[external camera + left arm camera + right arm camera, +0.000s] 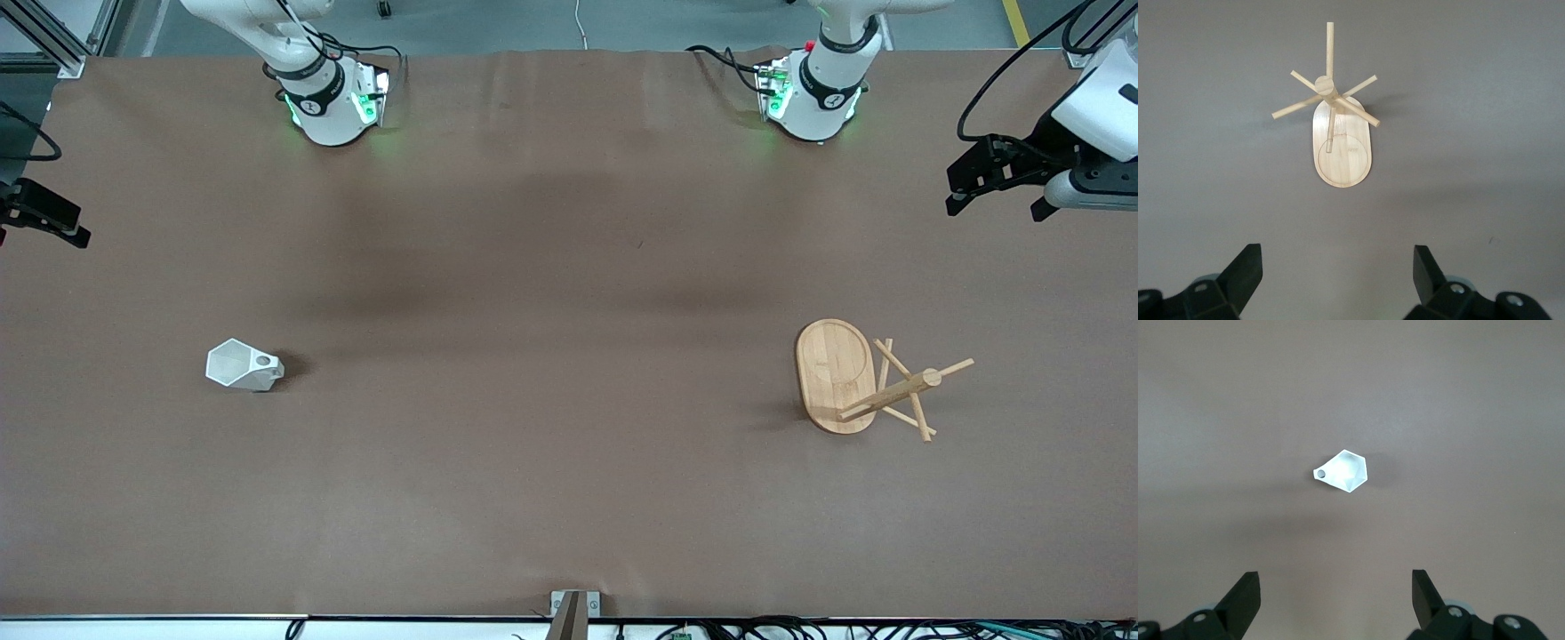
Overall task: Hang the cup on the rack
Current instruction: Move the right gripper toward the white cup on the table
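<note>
The white faceted cup (pixel 244 365) sits on the brown table toward the right arm's end, its holed handle pointing toward the table's middle. It also shows in the right wrist view (pixel 1345 471), well ahead of my open, empty right gripper (pixel 1337 590), which hangs at the table's edge (pixel 53 218). The bamboo rack (pixel 840 375) stands on its oval base toward the left arm's end, with post and crossing pegs bare. It also shows in the left wrist view (pixel 1341 143), ahead of my open, empty left gripper (pixel 1338 270), which hangs at the opposite edge (pixel 996 206).
The brown table cover (pixel 551 293) stretches between cup and rack. Both arm bases (pixel 329 107) (pixel 813 93) stand along the edge farthest from the front camera. A small metal bracket (pixel 573 604) sits at the nearest edge.
</note>
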Robot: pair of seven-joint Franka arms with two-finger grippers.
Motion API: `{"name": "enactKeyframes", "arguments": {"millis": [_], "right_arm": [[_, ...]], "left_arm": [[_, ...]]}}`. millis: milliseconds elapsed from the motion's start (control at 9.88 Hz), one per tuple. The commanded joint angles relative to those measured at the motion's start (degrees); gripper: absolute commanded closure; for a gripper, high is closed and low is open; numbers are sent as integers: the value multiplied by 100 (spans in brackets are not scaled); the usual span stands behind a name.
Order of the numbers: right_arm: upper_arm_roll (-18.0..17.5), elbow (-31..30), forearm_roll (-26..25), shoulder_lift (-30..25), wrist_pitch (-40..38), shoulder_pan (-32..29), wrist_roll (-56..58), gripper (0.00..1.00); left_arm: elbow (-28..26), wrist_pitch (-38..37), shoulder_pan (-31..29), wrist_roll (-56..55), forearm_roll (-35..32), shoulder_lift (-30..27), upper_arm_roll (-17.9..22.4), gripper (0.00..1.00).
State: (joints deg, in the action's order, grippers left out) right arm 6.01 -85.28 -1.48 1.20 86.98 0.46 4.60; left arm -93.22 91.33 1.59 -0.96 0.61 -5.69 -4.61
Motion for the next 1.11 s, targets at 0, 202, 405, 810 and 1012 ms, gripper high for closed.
{"name": "enactKeyframes", "arguments": {"millis": [0,202,405,810,1012], "right_arm": [[-38,-14,25,-41,21,-64,-38,0],[-38,-14,25,-50,30,-64,-38,0],[-38,-58,25,-41,152,-64,-38,0],[-29,-1084,17,-24,1362,-318,269,0],[-29,-1970,25,3,2389,-406,331,0]], "left_arm": [[14,-106,-9,-243,-78,95,-4,0],[41,-106,-9,-299,-87,129,-4,0],[49,-89,-27,-290,-61,173,22,0],[41,25,-27,-299,-87,200,40,0],[41,34,-53,-299,-87,191,83,0]]}}
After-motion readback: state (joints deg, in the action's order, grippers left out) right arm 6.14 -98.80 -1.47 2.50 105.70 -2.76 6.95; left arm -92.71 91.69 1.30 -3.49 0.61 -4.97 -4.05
